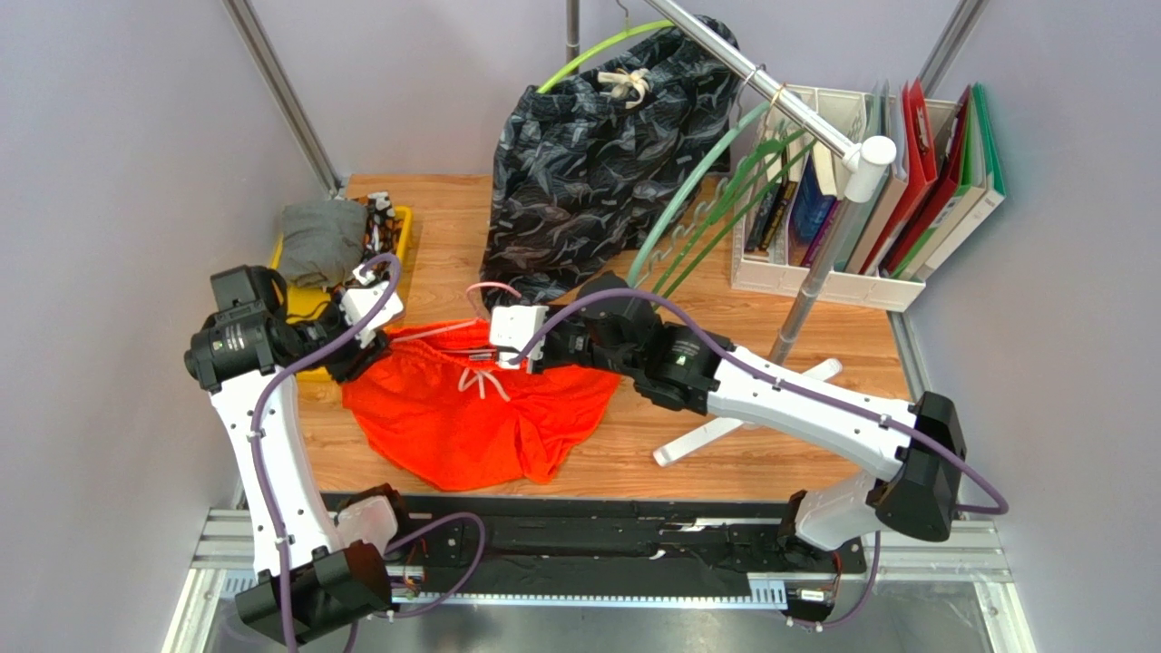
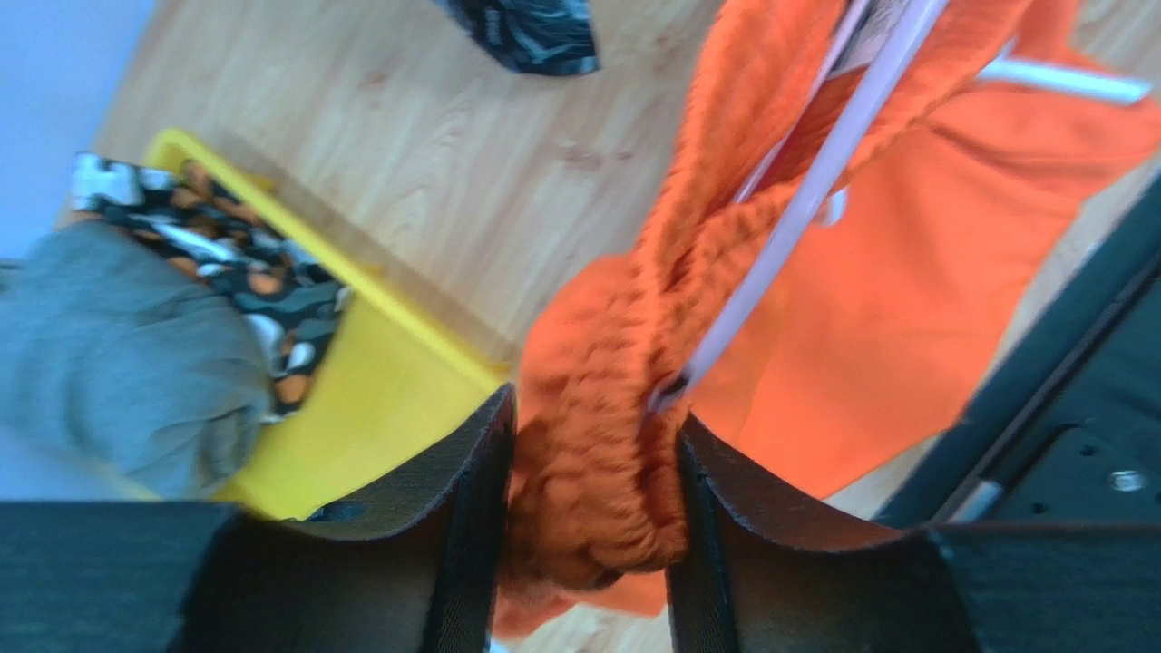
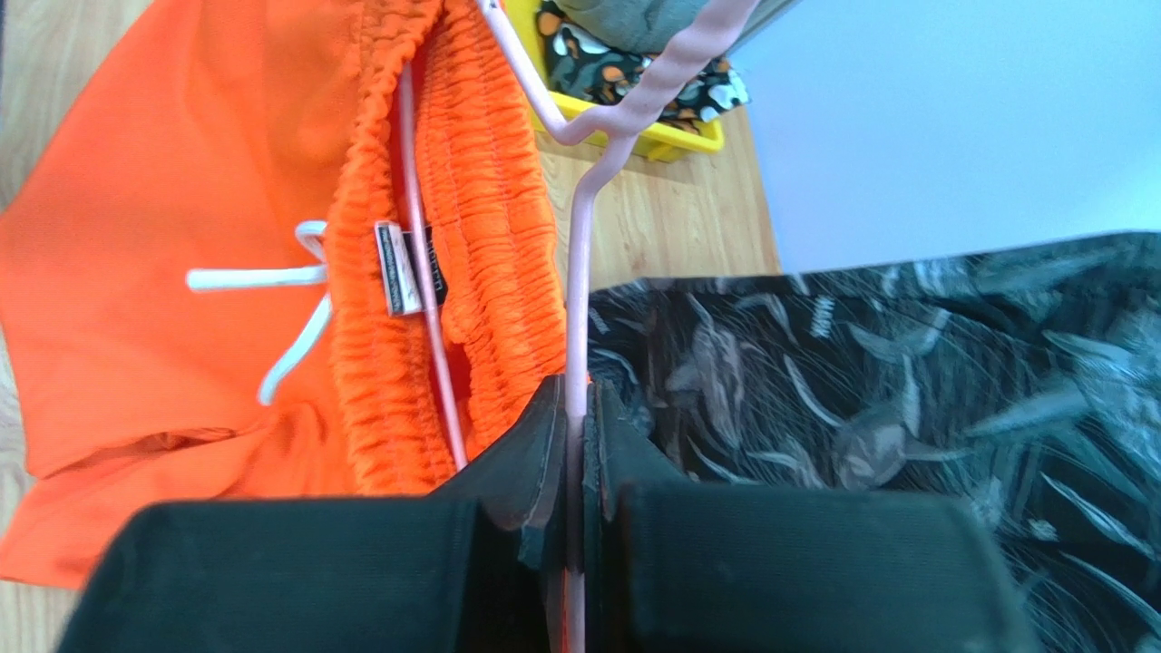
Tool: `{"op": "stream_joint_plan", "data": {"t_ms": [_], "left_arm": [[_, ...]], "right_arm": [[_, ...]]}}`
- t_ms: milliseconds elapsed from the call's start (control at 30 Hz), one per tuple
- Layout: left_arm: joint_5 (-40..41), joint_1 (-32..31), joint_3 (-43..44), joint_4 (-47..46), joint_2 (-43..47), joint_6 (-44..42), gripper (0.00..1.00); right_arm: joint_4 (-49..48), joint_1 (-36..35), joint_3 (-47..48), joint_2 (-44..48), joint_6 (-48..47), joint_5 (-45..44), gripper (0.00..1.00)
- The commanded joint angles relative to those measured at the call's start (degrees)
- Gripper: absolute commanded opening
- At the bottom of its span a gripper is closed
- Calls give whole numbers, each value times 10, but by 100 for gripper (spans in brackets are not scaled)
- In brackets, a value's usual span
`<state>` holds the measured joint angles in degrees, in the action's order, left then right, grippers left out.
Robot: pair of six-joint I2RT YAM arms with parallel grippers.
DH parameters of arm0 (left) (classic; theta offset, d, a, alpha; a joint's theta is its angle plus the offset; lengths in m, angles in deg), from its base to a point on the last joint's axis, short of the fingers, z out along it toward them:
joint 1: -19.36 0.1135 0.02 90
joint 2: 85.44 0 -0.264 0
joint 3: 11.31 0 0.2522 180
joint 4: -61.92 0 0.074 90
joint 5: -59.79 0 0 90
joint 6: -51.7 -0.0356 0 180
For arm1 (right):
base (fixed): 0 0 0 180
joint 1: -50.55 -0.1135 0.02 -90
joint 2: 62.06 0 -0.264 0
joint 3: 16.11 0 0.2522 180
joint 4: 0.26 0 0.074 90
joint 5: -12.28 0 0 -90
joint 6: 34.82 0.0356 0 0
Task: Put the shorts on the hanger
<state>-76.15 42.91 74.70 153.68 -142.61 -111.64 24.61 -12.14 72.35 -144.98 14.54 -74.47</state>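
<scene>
The orange-red shorts [image 1: 470,408] lie spread on the wooden table, white drawstring [image 1: 480,382] up. The thin pink hanger [image 1: 439,331] runs along and inside the waistband. My left gripper [image 1: 365,340] is opening around the bunched left end of the waistband [image 2: 600,463], with the pink wire [image 2: 797,218] passing just beside it. My right gripper [image 1: 525,343] is shut on the pink hanger [image 3: 579,327] at the right end of the waistband [image 3: 477,204]; one hanger arm runs inside the waistband opening.
A black wavy-patterned garment [image 1: 600,150] hangs on a green hanger from the rack bar [image 1: 763,82] just behind. More green hangers [image 1: 729,191] hang there. A yellow tray [image 1: 395,252] with grey cloth [image 1: 320,238] sits back left. A file box [image 1: 872,177] stands back right. The rack's white foot [image 1: 736,415] lies right.
</scene>
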Motion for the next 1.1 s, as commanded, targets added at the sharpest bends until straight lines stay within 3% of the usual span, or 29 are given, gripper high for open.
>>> {"op": "stream_joint_plan", "data": {"t_ms": [0, 267, 600, 867, 1067], "left_arm": [[-38, 31, 59, 163, -20, -89, 66], [-121, 32, 131, 182, 15, -40, 76], [-69, 32, 69, 182, 64, -83, 84], [-117, 32, 122, 182, 66, -14, 90], [-77, 31, 69, 182, 74, -29, 91]], "right_arm": [[-6, 8, -1, 39, -18, -3, 0], [10, 15, 47, 34, -29, 28, 0], [2, 15, 98, -6, -54, 28, 0], [-19, 39, 72, -18, -74, 21, 0], [-57, 71, 64, -44, -96, 21, 0]]}}
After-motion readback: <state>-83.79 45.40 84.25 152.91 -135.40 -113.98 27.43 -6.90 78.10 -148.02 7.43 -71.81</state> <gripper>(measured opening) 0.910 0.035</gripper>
